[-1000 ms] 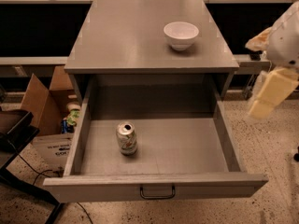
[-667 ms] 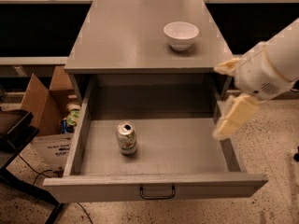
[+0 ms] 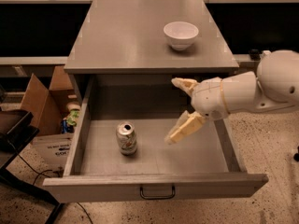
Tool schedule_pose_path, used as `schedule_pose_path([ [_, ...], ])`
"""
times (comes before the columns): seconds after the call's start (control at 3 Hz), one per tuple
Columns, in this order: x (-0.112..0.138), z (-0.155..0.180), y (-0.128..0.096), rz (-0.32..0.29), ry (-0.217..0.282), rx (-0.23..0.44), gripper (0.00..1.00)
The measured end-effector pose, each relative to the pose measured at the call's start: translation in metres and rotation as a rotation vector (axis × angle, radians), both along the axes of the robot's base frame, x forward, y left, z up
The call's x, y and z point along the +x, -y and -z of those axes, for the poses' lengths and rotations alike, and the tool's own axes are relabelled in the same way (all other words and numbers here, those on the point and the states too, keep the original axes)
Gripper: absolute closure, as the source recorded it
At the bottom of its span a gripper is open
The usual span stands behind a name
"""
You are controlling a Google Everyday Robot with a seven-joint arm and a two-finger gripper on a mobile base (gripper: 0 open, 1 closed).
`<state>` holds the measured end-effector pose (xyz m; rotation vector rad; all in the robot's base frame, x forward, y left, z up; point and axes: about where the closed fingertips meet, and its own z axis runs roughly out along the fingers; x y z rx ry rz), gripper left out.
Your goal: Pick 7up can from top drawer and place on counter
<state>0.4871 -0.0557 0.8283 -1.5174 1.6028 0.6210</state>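
Camera view: the wide, shallow grey top drawer [image 3: 78, 139] stands pulled fully out from the grey cabinet, and its front panel with the small dark metal bar handle [image 3: 157, 192] is nearest the camera. The small, dented silver-topped 7up can [image 3: 126, 137] stands upright on the drawer floor, left of centre. It is apart from all four walls, with bare floor on every side and the widest stretch to its right. The robot's cream-coloured two-finger gripper [image 3: 170, 111] hangs over the right half of the drawer, to the right of the can and not touching it. Its fingers are spread wide, one high near the cabinet's front edge and one low above the drawer floor. The white arm reaches in across the drawer's right wall.

The flat matte grey counter [image 3: 126, 36] lies beyond. A round white bowl [image 3: 181, 34] sits on its far right part, and the left and near parts are bare. A brown cardboard box [image 3: 42, 101] stands on the floor left of the cabinet.

The can shows green and red marks, but no lettering can be read, and the print on the box is illegible.

Against the earlier frames, the gripper has come leftward from beyond the drawer's right side to over its interior. Can and bowl have not shifted.
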Motion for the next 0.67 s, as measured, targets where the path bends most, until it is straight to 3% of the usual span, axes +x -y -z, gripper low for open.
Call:
schedule_pose_path([
  [0.33,0.0116,0.0028,-0.0334,-0.023,0.043,0.136,0.0],
  [0.67,0.012,0.0022,-0.0394,-0.033,0.05,0.146,0.0],
])
